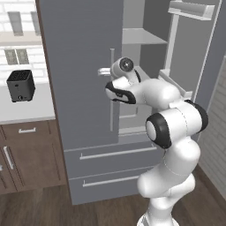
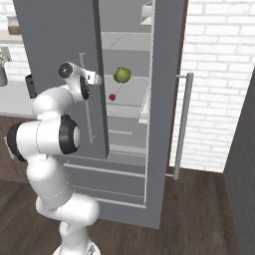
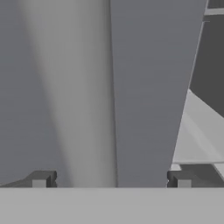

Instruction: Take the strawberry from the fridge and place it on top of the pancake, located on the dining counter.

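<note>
Facing the fridge [image 2: 60,45] at close range, the end effector [image 3: 111,179] has its jaws spread wide, holding nothing, and looks straight at the front of the closed left door [image 1: 79,66], with that door's bar handle [image 2: 87,99] between the jaws. Right door [image 2: 167,99] swung fully out, leaving a narrow opening between the two door edges. Strawberry [image 2: 112,97] rests on a middle shelf [image 2: 130,107] near its front lip, just below-left of a green leafy ball [image 2: 122,75].
</note>
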